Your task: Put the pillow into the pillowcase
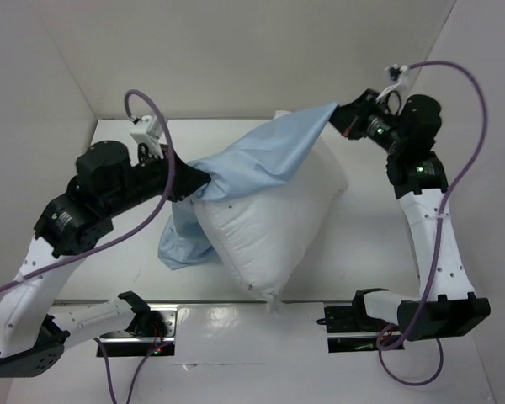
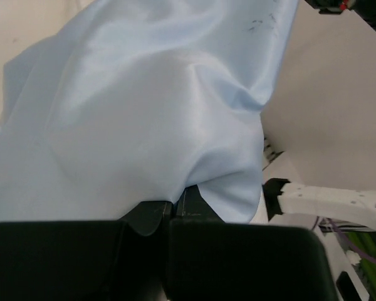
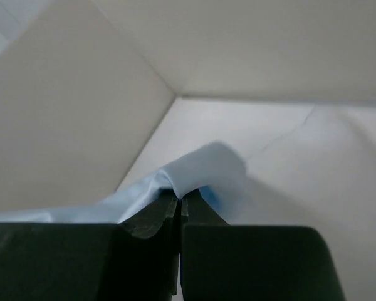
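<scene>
1. Both arms are holding the pillowcase (image 1: pixel 261 156) up. The left end effector (image 1: pixel 194 181) is pressed together on one bit of the blue cloth. The right end effector (image 1: pixel 341 116) is pinching another bit at the far right, with the fabric stretched between them.
2. The pillow (image 1: pixel 269 227) lies diagonally on the surface (image 1: pixel 362 244), far end under the blue cloth, near end pointing at the arm bases.
3. Looks like early days to me: most of the pillow is bare white, and a loose wad of the case sags beside it on the left.
4. Left to do, I reckon: get the whole pillow inside and pull the case down over it.
5. Can't see the case's opening anywhere, so I can't tell if the far end is actually inside or just covered. The wrist views don't show the opening either.
</scene>
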You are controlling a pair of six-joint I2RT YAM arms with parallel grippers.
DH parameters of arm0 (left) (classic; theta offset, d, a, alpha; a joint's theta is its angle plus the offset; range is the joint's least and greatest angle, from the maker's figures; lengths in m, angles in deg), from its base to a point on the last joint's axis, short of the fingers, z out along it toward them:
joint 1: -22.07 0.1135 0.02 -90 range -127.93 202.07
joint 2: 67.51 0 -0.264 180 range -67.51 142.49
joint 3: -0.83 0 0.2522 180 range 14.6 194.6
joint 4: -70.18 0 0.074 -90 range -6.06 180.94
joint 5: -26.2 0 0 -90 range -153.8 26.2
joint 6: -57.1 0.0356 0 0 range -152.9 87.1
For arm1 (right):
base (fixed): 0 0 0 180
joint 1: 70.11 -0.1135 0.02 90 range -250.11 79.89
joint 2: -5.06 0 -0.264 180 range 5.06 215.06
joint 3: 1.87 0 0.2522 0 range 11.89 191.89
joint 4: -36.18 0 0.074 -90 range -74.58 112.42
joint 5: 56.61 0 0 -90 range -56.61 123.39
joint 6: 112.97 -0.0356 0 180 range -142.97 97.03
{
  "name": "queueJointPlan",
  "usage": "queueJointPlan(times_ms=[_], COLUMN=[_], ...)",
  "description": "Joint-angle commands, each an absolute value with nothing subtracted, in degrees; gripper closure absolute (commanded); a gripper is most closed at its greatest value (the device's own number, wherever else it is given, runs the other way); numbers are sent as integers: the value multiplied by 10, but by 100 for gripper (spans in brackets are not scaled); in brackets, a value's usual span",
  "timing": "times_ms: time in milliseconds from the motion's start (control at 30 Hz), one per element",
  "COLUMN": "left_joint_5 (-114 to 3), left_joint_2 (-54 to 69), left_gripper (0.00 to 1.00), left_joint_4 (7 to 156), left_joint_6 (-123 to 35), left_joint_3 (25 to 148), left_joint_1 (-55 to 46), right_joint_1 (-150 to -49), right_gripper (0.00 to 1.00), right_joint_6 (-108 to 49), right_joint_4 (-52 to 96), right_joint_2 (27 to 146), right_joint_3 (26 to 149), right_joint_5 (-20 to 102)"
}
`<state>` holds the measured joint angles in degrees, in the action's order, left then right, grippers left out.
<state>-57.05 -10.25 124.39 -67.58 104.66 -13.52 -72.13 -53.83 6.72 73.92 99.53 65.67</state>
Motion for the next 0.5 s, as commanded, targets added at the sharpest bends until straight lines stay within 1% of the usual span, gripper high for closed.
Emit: queueJointPlan(times_ms=[0, 33, 133, 233, 267, 300, 333, 367, 400, 433, 467], left_joint_5=[-629, -629, -618, -575, -569, -562, -555, -555, -555, -561, -561], left_joint_2=[-98, -98, -76, -40, -8, 8, 23, 36, 58, 67, 75], left_gripper=[100, 100, 100, 100, 100, 100, 100, 100, 100, 100, 100], left_joint_4=[1221, 1221, 1188, 1144, 1137, 1136, 1128, 1128, 1128, 1128, 1128], left_joint_6=[-668, -674, -674, -674, -674, -674, -668, -668, -663, -663, -658], left_joint_3=[1001, 966, 900, 871, 865, 865, 865, 880, 885, 890, 898], left_joint_1=[-130, -124, -98, -81, -75, -75, -69, -68, -68, -68, -62], right_joint_1=[-762, -782, -798, -803, -803, -803, -803, -798, -798, -788, -777], right_gripper=[100, 100, 100, 100, 90, 38, 21, 10, 4, 0, 0], right_joint_6=[-545, -545, -517, -485, -472, -462, -454, -449, -449, -456, -457], right_joint_4=[98, 105, 64, 40, 4, -19, -38, -71, -81, -81, -81], right_joint_2=[730, 730, 735, 755, 773, 782, 790, 796, 796, 791, 772], right_joint_3=[896, 875, 829, 817, 817, 832, 839, 844, 844, 844, 833], right_joint_5=[693, 685, 662, 613, 597, 580, 540, 516, 495, 470, 462])
